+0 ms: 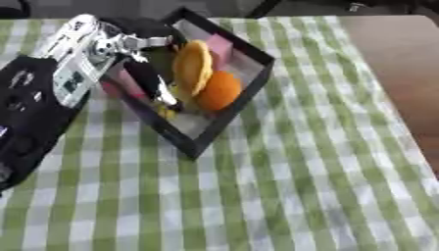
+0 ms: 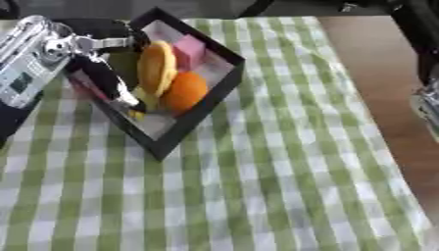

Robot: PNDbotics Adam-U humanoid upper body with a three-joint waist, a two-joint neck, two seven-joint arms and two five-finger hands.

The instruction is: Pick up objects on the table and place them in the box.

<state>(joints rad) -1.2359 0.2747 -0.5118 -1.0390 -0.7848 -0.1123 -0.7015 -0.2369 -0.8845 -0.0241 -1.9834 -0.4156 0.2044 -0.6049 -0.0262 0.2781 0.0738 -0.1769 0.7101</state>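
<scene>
A black box (image 1: 225, 119) lies askew on the green checked cloth at upper left. Inside it are an orange (image 1: 219, 91), a yellow-orange disc (image 1: 192, 66) on edge, a pink block (image 2: 188, 51) and a small yellow thing (image 1: 164, 112). My left hand (image 1: 153, 81) comes in from the left on a silver and black arm. Its dark fingers slant down and to the right into the box's left half, with one tip beside the yellow thing and the other by the top of the disc. A pink strip (image 1: 126, 82) shows next to the fingers. A piece of my right arm (image 2: 426, 73) shows at the right edge; the hand itself cannot be made out.
The green and white checked cloth (image 1: 283, 186) covers the table from near the far edge to the front. A bare brown table strip (image 1: 403, 73) runs along the right side. Dark shapes stand past the far edge.
</scene>
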